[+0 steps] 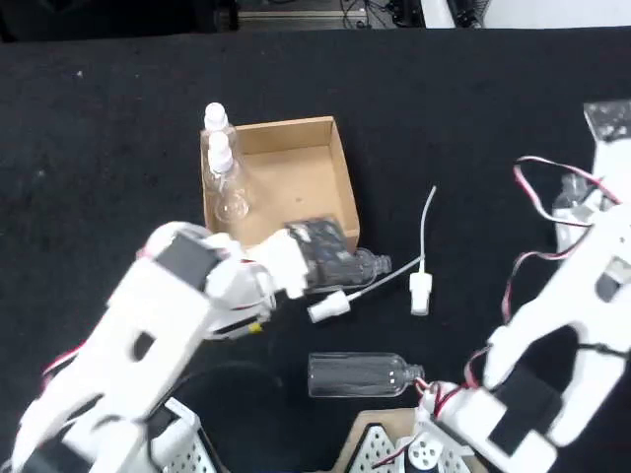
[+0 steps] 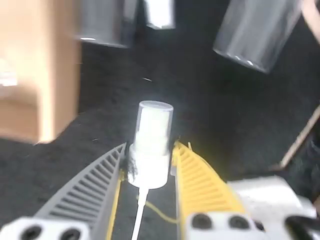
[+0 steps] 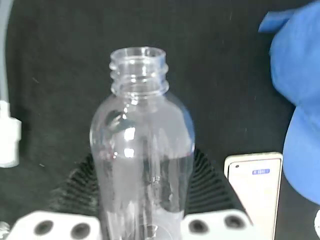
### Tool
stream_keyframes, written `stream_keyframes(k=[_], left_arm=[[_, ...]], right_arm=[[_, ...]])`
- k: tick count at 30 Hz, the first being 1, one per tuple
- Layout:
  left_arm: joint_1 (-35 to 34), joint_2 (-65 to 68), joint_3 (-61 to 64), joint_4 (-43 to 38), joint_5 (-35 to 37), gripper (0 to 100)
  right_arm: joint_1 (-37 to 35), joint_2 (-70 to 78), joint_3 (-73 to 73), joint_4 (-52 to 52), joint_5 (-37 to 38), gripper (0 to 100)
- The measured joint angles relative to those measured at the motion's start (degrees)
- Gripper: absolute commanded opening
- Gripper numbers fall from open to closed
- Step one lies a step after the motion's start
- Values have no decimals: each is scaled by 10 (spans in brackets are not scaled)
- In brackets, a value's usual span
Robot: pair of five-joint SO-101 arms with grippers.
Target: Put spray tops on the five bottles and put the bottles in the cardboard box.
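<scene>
From above we see the black table (image 1: 118,148) with the cardboard box (image 1: 342,187) near its middle. Two topped bottles (image 1: 225,177) stand at the box wall on the left arm's side. A bare bottle (image 1: 360,375) lies on its side nearer the arm bases, and a loose spray top (image 1: 420,292) lies on the cloth, apart from it and from the box. The wrist views give us the grips the high view leaves unclear. The right gripper (image 3: 142,187) is clamped around an open-necked bottle (image 3: 142,135). The left gripper (image 2: 150,152) pinches a white spray top (image 2: 152,135) by its collar, near the box.
</scene>
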Motion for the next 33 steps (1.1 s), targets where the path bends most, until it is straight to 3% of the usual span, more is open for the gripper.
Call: stream_keyframes(k=[7, 12, 19, 24, 33], left_arm=[[-65, -170, -29, -37, 99, 101], [-139, -232, -32, -130, 173, 101], [-245, -287, -33, -315, 316, 101], [-262, -302, -33, -445, 404, 101], [-262, -303, -33, -518, 522, 101]], right_arm=[[-140, -117, 104, -15, -106, 11], [-270, -195, 178, -79, -194, 11], [-470, -276, 305, -251, -302, 11], [-600, -314, 408, -419, -338, 11], [-673, -324, 565, -631, -373, 11]])
